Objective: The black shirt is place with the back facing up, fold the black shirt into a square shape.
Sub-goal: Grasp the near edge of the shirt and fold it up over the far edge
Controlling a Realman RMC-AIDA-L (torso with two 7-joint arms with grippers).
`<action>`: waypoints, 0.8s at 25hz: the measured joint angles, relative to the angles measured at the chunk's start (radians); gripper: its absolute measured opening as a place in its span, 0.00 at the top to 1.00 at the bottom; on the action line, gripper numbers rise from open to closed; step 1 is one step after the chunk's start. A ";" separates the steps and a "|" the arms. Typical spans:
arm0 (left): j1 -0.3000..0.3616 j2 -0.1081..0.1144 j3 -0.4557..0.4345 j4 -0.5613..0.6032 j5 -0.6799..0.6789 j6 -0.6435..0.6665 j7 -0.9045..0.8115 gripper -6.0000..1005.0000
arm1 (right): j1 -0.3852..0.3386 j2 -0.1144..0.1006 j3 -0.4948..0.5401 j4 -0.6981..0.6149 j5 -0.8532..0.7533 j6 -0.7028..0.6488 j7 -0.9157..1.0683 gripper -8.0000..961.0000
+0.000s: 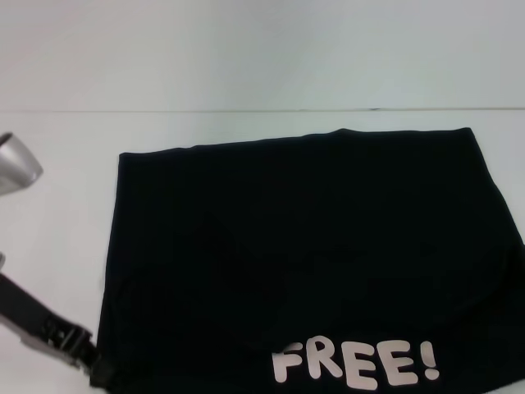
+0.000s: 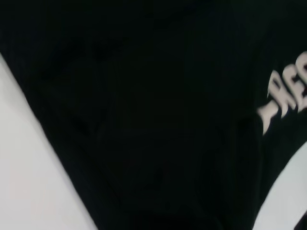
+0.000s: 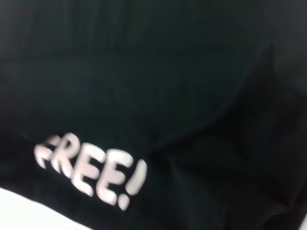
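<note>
The black shirt (image 1: 303,246) is being folded on the white desk (image 1: 246,57), "FREE!" lettering (image 1: 357,365) up. Left hand (image 1: 97,368) is seen at its near-left corner; grip state cannot be told.

The black shirt (image 1: 303,246) is showing as soft, matt cloth, with smooth white printed letters (image 1: 357,365) lying flat on it. The worktop (image 1: 246,66) is looking smooth, white and faintly glossy. The left arm (image 1: 16,164) is showing brushed silvery metal.
</note>
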 joint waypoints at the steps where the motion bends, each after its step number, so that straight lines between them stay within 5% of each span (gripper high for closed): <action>1: -0.005 0.004 -0.012 0.002 -0.007 -0.003 0.001 0.97 | 0.003 0.000 0.021 0.000 0.007 -0.003 -0.011 0.91; 10: -0.076 0.067 -0.195 -0.007 -0.068 -0.043 -0.005 0.97 | 0.027 -0.038 0.168 0.000 0.135 0.018 -0.040 0.91; 20: -0.137 0.094 -0.221 -0.055 -0.083 -0.238 -0.120 0.97 | 0.042 -0.047 0.266 0.009 0.226 0.228 0.006 0.91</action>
